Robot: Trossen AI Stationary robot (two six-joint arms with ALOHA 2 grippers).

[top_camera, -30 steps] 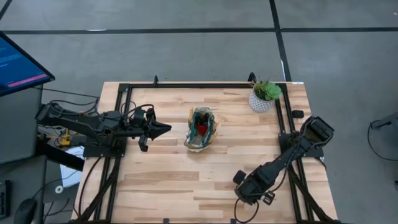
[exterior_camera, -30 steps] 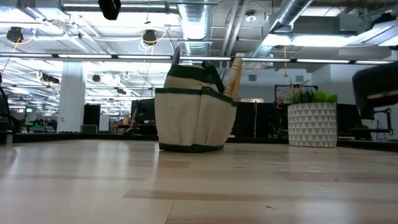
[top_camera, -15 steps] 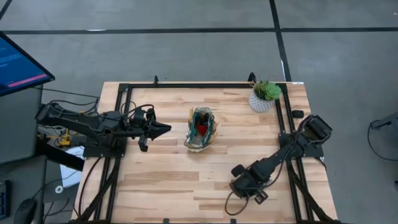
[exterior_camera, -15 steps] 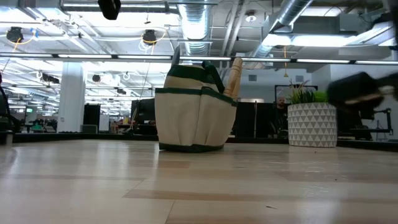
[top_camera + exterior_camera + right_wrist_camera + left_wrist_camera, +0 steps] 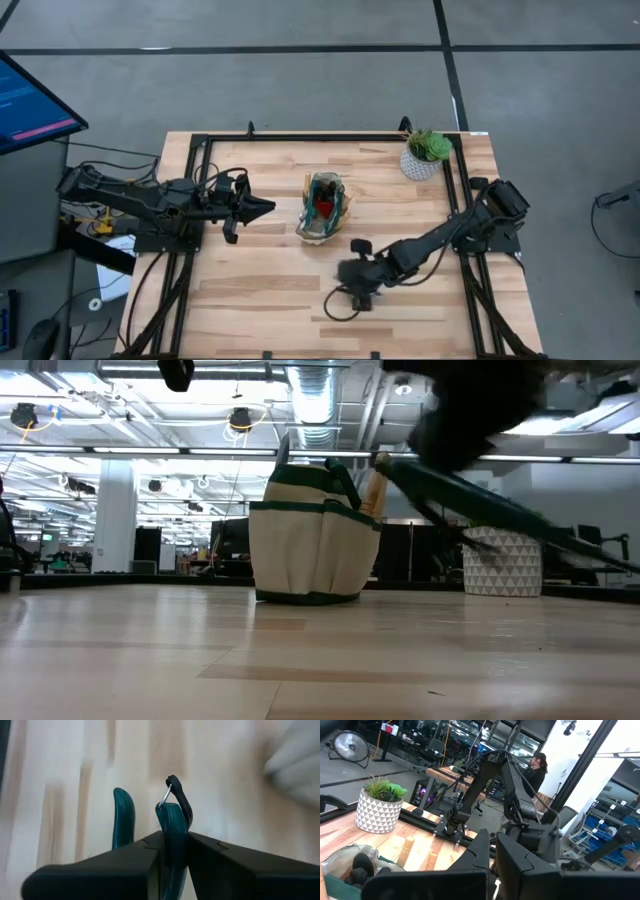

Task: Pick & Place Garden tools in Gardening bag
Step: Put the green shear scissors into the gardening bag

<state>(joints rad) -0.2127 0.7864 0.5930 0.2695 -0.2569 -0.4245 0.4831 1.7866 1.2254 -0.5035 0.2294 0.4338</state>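
The beige gardening bag point(image 5: 323, 208) with dark green trim stands upright on its base at the table's middle. A red-and-black item point(image 5: 323, 206) lies inside it, and a wooden handle point(image 5: 378, 484) sticks out of a side pocket. My right gripper point(image 5: 352, 276) is near and right of the bag, above the table, shut on green-handled pruning shears point(image 5: 150, 820). My left gripper point(image 5: 262, 208) waits left of the bag, shut and empty, pointing at it. My right gripper pinches one green handle of the shears point(image 5: 172, 832) between its two fingers; the fingers lie along the handle. The other handle point(image 5: 124, 812) stands free beside the fingers. A black loop on a metal ring point(image 5: 176, 795) hangs at the held handle's end. The shears are clear of the table.
A green plant in a white patterned pot point(image 5: 422, 155) stands at the far right corner. A black frame point(image 5: 205, 140) runs round the table's edges. Bare wood lies between bag and near edge. A monitor point(image 5: 30, 100) stands off the left side.
My right gripper has swung from the near right part of the table toward the left and somewhat toward the far edge, closer to the bag, carrying the shears. In the low view it has come in as a dark blur at the upper right.
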